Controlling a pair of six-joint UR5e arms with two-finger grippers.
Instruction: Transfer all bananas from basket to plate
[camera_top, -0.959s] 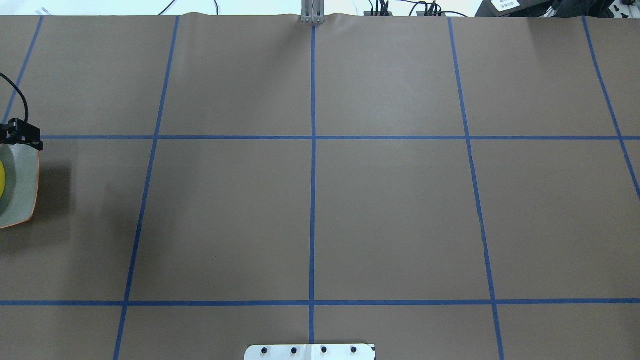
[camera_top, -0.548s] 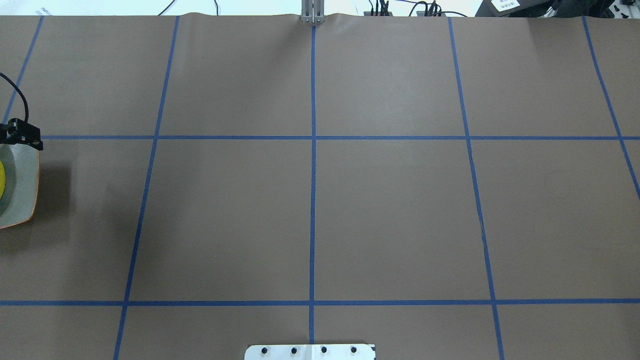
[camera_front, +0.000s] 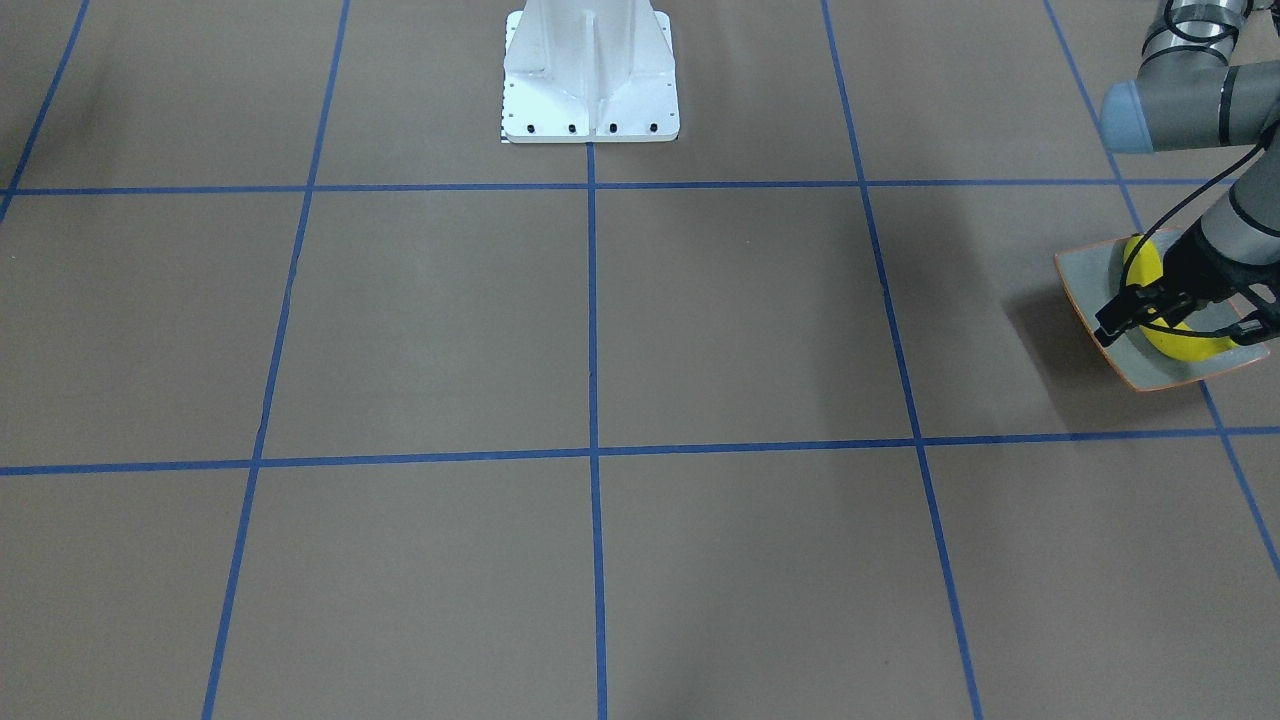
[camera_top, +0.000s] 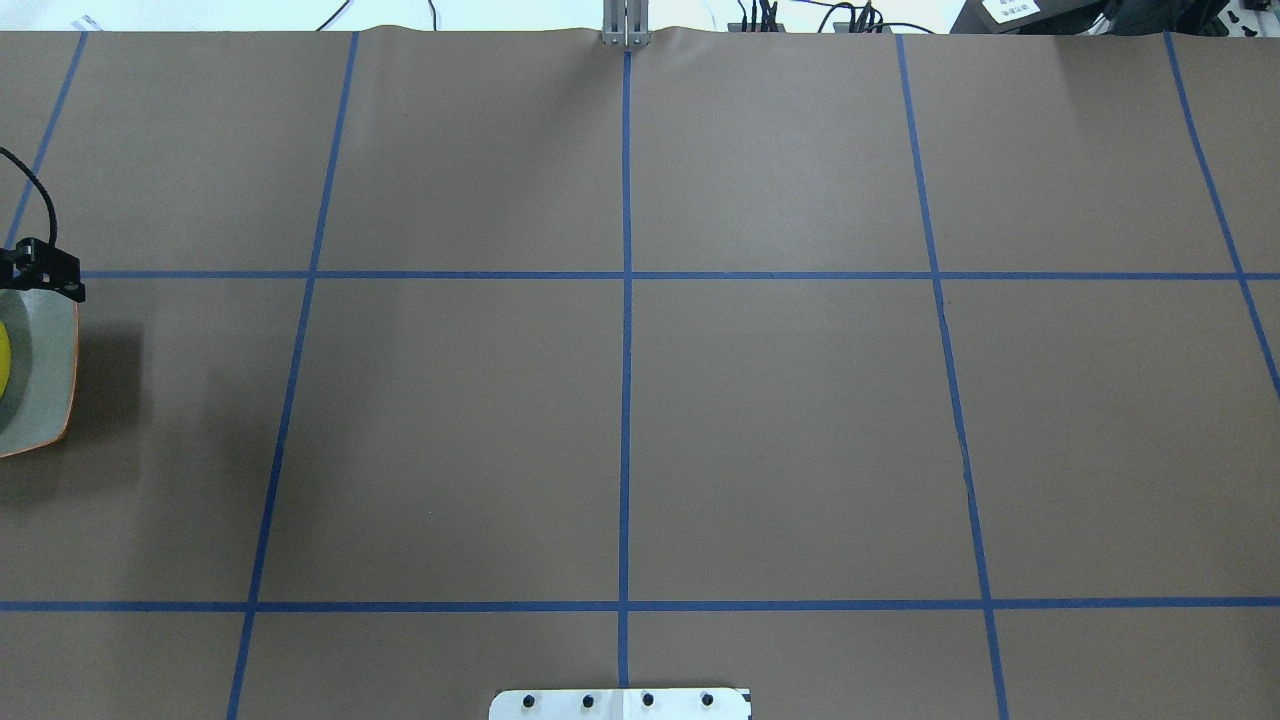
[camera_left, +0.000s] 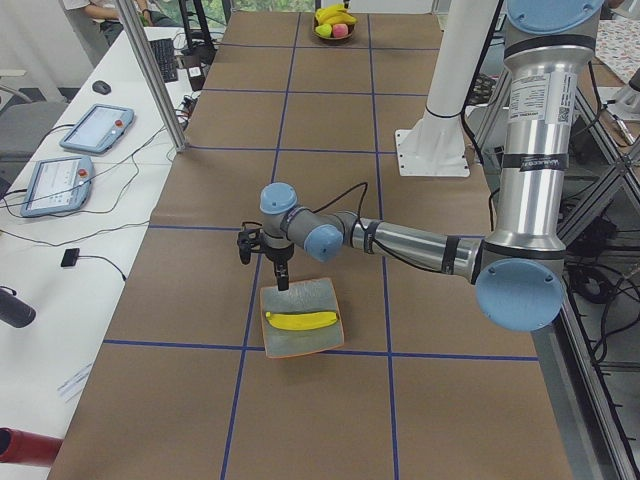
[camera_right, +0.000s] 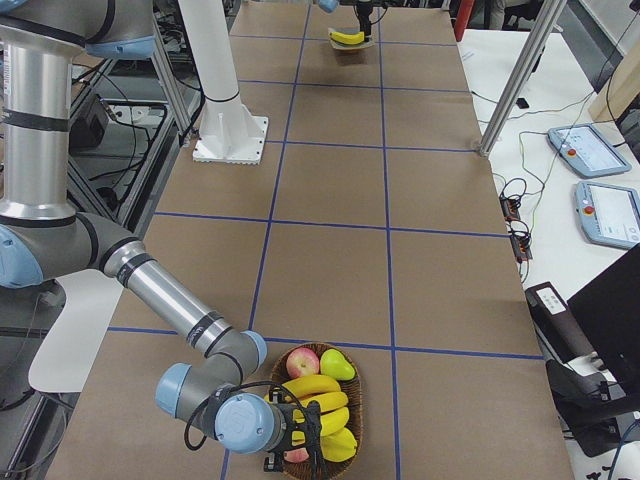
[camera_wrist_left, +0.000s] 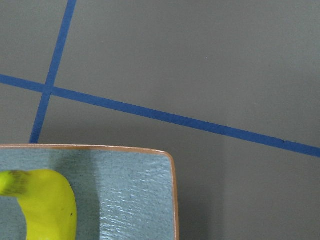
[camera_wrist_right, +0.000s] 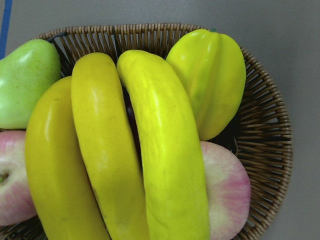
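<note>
Brown paper table (camera_top: 780, 400), blue tape lines (camera_top: 626, 400). One banana (camera_left: 300, 321) lies on the plate (camera_front: 1085, 275) at the front view's right edge, with the left gripper (camera_left: 283, 283) just above. The other bananas (camera_wrist_right: 165, 150) sit in the basket (camera_wrist_right: 265, 135) under the right gripper (camera_right: 305, 435). Both grippers' jaws stand open.

Brown paper (camera_top: 780, 430) covers my table, cut into squares by blue tape (camera_top: 626, 400). In my right wrist view a green pear (camera_wrist_right: 25, 82) sits at the upper left, with a pink apple (camera_wrist_right: 10, 195) just below it. A ridged yellow-green starfruit (camera_wrist_right: 210, 85) lies at the upper right, overlapping a second apple (camera_wrist_right: 227, 192). On the white side desk (camera_right: 590, 90) across from me one tablet (camera_right: 583, 150) lies just beside another (camera_right: 607, 213), each with a red button, near a slanted metal post (camera_right: 520, 70). From my left end I also see a keyboard (camera_left: 167, 60) and a mouse (camera_left: 98, 87) on that desk.
</note>
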